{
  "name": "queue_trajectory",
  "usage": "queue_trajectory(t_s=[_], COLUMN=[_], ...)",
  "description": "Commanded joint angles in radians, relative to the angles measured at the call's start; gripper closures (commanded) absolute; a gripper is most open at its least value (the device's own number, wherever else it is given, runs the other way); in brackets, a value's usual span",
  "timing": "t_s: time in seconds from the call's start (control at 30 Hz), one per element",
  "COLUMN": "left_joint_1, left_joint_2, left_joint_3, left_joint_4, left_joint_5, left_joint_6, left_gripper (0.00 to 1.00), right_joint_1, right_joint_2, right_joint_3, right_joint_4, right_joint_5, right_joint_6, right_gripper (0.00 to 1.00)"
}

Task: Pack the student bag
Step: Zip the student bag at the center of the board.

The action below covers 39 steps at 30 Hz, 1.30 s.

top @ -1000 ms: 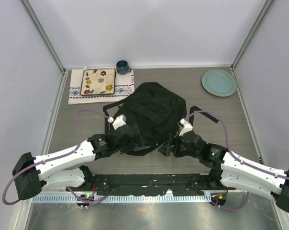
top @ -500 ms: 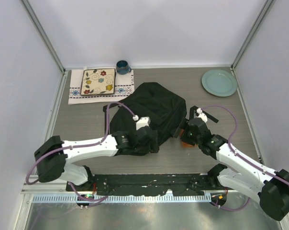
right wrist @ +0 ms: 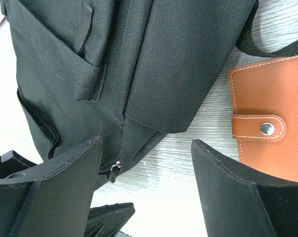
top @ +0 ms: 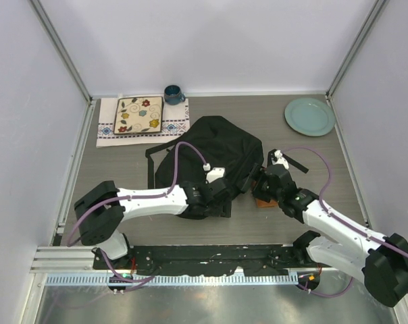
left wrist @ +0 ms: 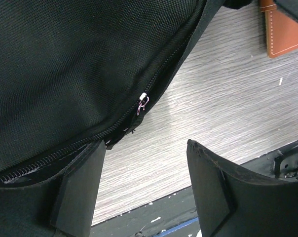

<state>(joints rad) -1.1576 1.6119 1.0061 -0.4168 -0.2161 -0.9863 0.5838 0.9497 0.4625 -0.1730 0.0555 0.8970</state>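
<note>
Lying mid-table, the student bag is flanked by both arms. Left gripper is seen open at the zipper pull, nothing clamped. Right gripper is spread wide, nothing gripped; a brown wallet is seen just beside the bag.

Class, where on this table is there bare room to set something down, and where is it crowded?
Bare: the far strip between mug and plate, behind the student bag; the right side just near of the plate. Crowded: the bag's near edge, where left claw, right claw and wallet gather.
</note>
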Motion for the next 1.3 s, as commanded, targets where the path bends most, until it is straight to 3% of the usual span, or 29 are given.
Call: queue_trajectory(t_s=[0.0,0.23,0.4,0.53,0.73,0.77,0.97,1.27], left_joint_1=[-0.010,-0.011,-0.011,-0.010,-0.011,-0.011,-0.011,-0.010], left_joint_2=[0.026,0.092,0.164,0.181,0.201,0.206,0.217,0.132], left_joint_3=[0.045,0.087,0.130,0.134,0.135,0.135,0.144,0.123], left_joint_4=[-0.048,-0.057,-0.062,-0.073,-0.073,-0.071,-0.057,-0.031], left_joint_5=[-0.046,-0.088,-0.103,-0.132,-0.149,-0.146,-0.131,-0.091], left_joint_6=[0.002,0.014,0.003,-0.008,-0.002,-0.002,0.015,0.058], left_gripper=[0.29,0.31,0.46,0.52,0.69,0.77,1.00,1.00], right_joint_1=[-0.007,-0.009,-0.009,-0.010,-0.010,-0.010,-0.009,-0.010], right_joint_2=[0.017,0.038,0.060,0.070,0.081,0.083,0.100,0.193], right_joint_3=[-0.002,-0.008,-0.018,-0.021,-0.033,-0.038,-0.073,-0.085], right_joint_4=[0.075,0.105,0.121,0.130,0.156,0.162,0.221,0.300], right_joint_5=[-0.028,-0.043,-0.042,-0.043,-0.086,-0.092,-0.121,-0.134], right_joint_6=[0.014,0.022,0.026,0.028,0.046,0.055,0.102,0.148], right_gripper=[0.22,0.22,0.22,0.22,0.22,0.22,0.22,0.22])
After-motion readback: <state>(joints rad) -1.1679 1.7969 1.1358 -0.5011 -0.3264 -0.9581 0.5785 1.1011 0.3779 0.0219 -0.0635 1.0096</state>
